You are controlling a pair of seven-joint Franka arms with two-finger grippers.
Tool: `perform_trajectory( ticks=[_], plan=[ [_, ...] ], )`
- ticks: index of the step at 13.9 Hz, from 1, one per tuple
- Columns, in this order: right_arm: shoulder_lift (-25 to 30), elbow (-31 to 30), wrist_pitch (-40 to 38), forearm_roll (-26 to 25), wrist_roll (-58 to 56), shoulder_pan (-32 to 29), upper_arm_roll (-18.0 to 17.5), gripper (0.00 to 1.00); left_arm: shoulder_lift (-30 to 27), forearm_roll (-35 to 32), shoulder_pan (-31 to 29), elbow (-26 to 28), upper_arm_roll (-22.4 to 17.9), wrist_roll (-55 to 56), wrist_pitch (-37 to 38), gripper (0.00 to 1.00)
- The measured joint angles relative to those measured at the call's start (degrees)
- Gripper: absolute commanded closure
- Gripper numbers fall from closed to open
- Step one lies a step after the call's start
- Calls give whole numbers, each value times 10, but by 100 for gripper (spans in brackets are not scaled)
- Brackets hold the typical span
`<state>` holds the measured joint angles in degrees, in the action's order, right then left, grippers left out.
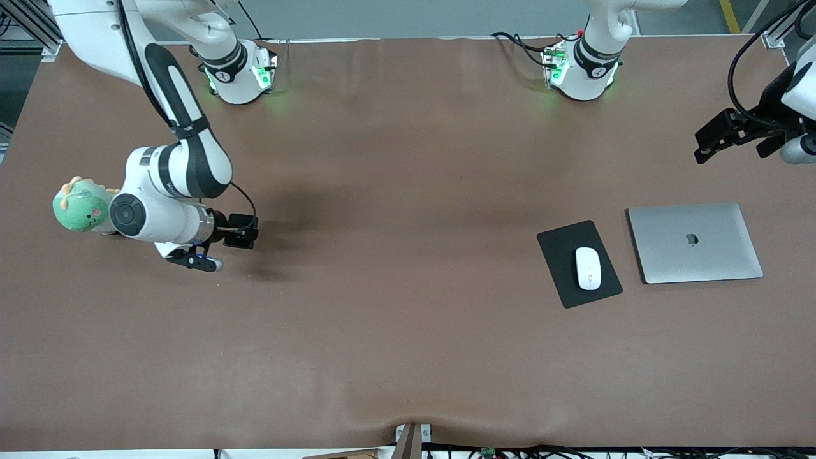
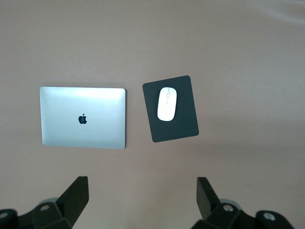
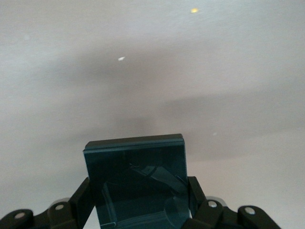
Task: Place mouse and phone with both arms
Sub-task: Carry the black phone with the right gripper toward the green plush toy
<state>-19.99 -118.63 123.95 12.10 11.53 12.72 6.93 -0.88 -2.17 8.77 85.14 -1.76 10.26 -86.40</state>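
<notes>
The white mouse [image 1: 588,268] lies on a black mouse pad [image 1: 561,245] toward the left arm's end of the table; in the left wrist view the mouse [image 2: 167,103] shows on the pad [image 2: 186,125]. My left gripper [image 1: 701,148] [image 2: 143,195] hangs open and empty over bare table near that end's edge. The black phone [image 1: 245,237] [image 3: 136,171] is clamped by its side edges in my right gripper [image 1: 233,231] [image 3: 138,200], which is shut on it low over bare table at the right arm's end.
A closed silver laptop [image 1: 693,242] [image 2: 83,117] lies beside the mouse pad, closer to the left arm's end. A green plush toy [image 1: 80,207] sits by the right arm's wrist. Brown table surface [image 1: 395,287] fills the middle.
</notes>
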Motion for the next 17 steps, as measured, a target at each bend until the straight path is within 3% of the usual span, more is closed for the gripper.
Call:
perform_trajectory(
  ticks=[4, 9, 17],
  plan=[
    [10, -38, 40, -32, -15, -1, 15, 100, -3, 0, -1, -3, -2, 0, 1, 0],
    [19, -62, 54, -34, -99, -21, 45, 100, -5, 0, -1, -6, -2, 0, 1, 0],
    [19, -114, 126, -34, -200, -70, 52, 100, -5, 0, 2, -12, -1, 0, 0, 0]
  ],
)
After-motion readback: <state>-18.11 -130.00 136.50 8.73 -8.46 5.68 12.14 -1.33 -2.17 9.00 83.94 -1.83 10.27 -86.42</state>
